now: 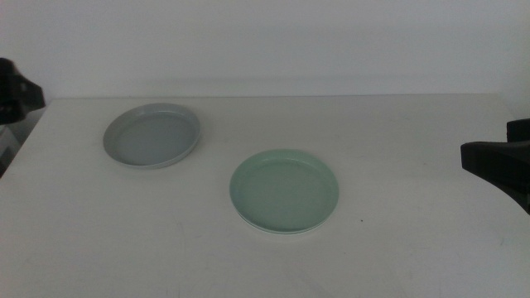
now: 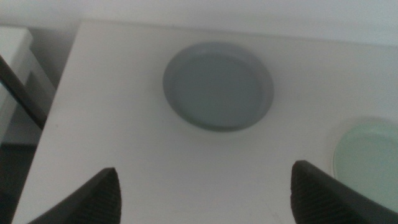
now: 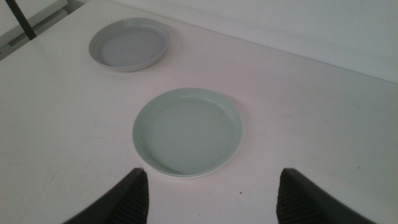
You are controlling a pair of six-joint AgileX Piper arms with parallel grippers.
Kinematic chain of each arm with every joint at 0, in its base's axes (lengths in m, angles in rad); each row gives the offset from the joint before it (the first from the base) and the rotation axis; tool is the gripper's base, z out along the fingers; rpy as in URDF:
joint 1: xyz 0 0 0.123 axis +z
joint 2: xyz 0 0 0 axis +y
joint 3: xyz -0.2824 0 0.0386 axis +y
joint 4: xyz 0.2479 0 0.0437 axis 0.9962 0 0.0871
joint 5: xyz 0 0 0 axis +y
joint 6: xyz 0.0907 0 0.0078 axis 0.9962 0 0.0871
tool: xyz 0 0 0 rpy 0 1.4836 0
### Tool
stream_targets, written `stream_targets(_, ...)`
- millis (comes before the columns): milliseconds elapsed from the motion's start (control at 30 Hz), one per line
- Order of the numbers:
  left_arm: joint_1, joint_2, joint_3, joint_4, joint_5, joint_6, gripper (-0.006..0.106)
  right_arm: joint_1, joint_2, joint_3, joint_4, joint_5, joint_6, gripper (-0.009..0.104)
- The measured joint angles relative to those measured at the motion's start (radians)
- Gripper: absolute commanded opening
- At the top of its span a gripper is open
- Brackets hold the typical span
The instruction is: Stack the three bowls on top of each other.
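Observation:
A grey-blue bowl rests alone on the white table at the back left. Near the middle lies a pale mint green bowl. It sits directly on the table. My left gripper hangs open above the table, short of the grey-blue bowl, and holds nothing. At the table's right side my right gripper is open and empty, well to the right of the green bowl.
The white table ends at a pale wall behind. Its left edge runs close to the grey-blue bowl, with a dark frame and white furniture beyond it. The left arm shows as a dark shape at the left border.

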Motion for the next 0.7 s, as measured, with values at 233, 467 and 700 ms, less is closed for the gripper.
stream_targets(233,0.0,0.163,-0.028,-0.022,0.001,-0.003,0.105,0.0,0.0,0.0,0.0,0.0,0.0,0.052)
stream_targets(467,0.019,0.39,-0.186,-0.051,0.035,0.039,0.105,0.0,0.0,0.0,0.0,0.0,0.0,0.052)
stream_targets(700,0.077,0.722,-0.518,-0.101,0.187,0.144,0.105,0.0,0.0,0.0,0.0,0.0,0.0,0.052)
